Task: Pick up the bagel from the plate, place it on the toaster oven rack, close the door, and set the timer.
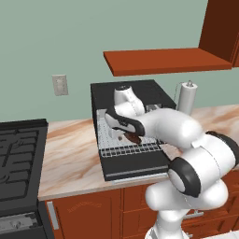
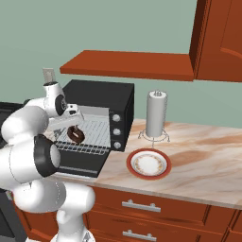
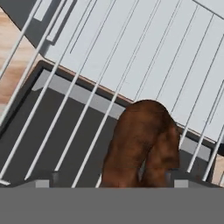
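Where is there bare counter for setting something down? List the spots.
Free: the counter between the stove and the door, and right of the plate. Crowded: the toaster oven rack, where the gripper holds the bagel.

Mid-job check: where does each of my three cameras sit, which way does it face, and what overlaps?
Left base view: behind-left, facing forward-down at the open toaster oven; arm rises lower right.
Right base view: behind-right, facing the oven, plate and paper-towel roll; arm lower left.
Hand view: on the hand, looking along the fingers at the bagel over the toaster oven rack.
All three share bagel and rack.
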